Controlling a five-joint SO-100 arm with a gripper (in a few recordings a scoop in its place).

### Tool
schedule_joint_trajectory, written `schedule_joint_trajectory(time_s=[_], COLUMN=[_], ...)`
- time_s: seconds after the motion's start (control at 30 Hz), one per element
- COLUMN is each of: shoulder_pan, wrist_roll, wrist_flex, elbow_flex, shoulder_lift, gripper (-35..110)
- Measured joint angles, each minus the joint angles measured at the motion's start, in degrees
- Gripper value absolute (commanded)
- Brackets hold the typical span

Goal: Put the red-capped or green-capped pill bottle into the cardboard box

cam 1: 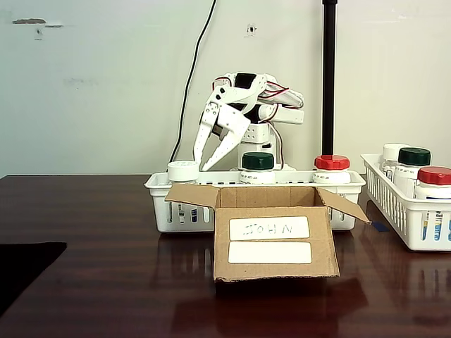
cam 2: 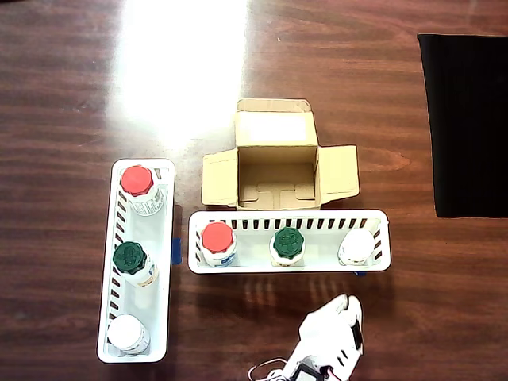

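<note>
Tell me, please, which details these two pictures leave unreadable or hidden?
- Fixed view: the handwriting on the cardboard box's upper label is too small to read.
- Fixed view: basket walls hide the bottles' bodies.
- Overhead view: the bottom edge cuts off the arm, and the gripper's jaws cannot be judged there.

box before basket (bottles inside)

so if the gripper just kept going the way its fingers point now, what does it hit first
Probably the white-capped bottle in the nearer basket. The closed gripper angles down just behind that cap; depth is unclear, so it might instead meet the basket's rear rim.
</note>
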Motion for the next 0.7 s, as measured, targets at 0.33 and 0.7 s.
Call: schedule_joint_trajectory(time_s=[0.33,0.7], shoulder_pan=[-13.9,-32.8], wrist_roll=[19.2,21.4], wrist_flex=[-13.7,-12.1], elbow_flex=[0.0,-8.1], shoulder_lift=[-0.3,-0.3], gripper=[2,14])
